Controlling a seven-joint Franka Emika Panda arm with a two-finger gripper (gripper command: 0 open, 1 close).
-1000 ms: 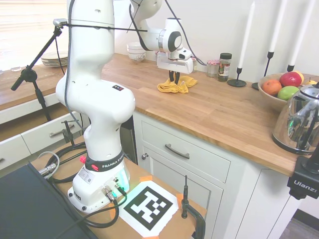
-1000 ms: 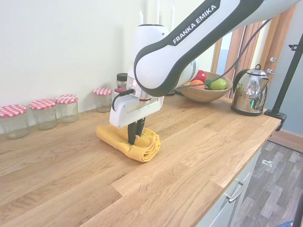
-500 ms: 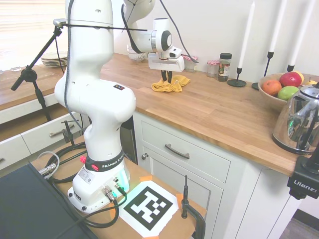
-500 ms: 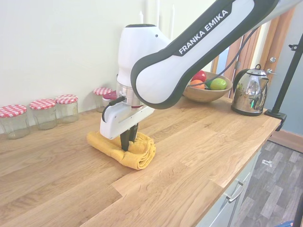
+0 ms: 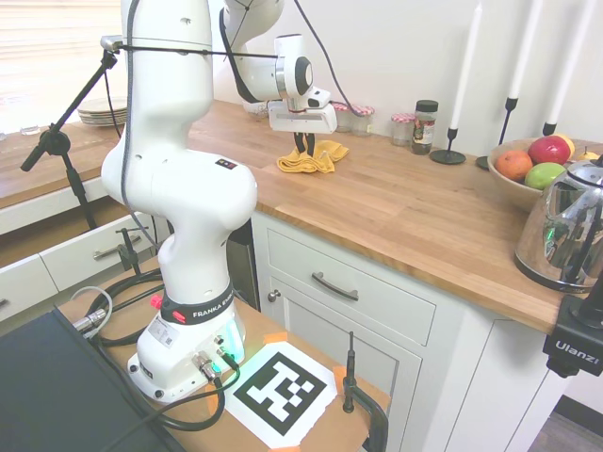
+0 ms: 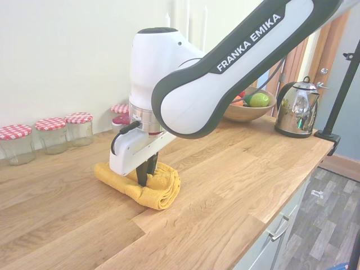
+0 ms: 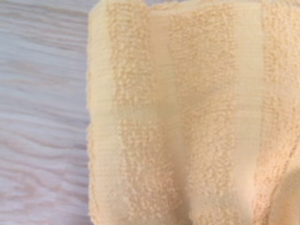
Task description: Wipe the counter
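Jaws pinched shut on yellow towel (image 6: 147,187) lying on counter (image 6: 225,185).

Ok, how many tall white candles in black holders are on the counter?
3, all by the wall: one beside the dark-lidded spice jar, two behind the wooden fruit bowl. None seem hidden.

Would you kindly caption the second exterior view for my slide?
Franka gripper shut on a folded yellow towel, pressing it onto the counter.
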